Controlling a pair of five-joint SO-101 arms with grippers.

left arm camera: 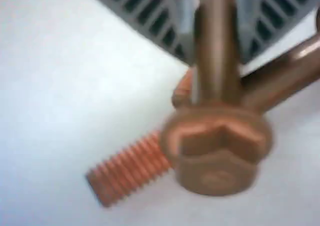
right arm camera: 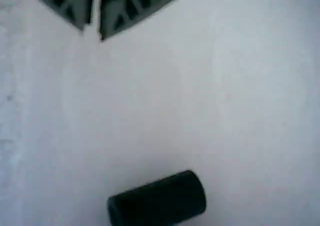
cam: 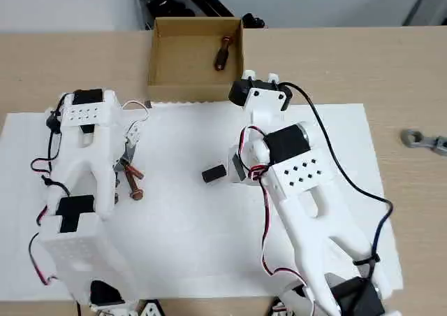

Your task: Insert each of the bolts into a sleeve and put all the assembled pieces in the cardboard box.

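The wooden table (cam: 405, 64) carries a white sheet (cam: 181, 239) on which both arms work. The left arm (cam: 87, 169) stands over the sheet's left side and the right arm (cam: 307, 190) reaches up from the near right corner toward the middle.

The box (cam: 185, 61) sits at the sheet's far edge, between the two arms. One assembled piece (cam: 223, 52) lies inside it, near its right wall.

The left gripper (cam: 128, 159) points down at the sheet by a small cluster of copper bolts. In the left wrist view this gripper (left arm camera: 215, 56) is pinching a bolt (left arm camera: 217, 146) by its shaft, the flanged hex head sticking out past the fingers (left arm camera: 145, 16). A second bolt (left arm camera: 127, 173) lies on the sheet behind the head, its threaded end showing. A third bolt (left arm camera: 282, 81) slants off to the side.

The right gripper (cam: 237, 168) hovers at mid-sheet with its fingers (right arm camera: 135, 6) pressed nearly together, a thin slit between them, gripping nothing. The black sleeve (cam: 214, 173) lies on its side on the sheet just beside that gripper, apart from the fingertips.

A metal tool (cam: 419, 140) rests on the bare table at the right edge.
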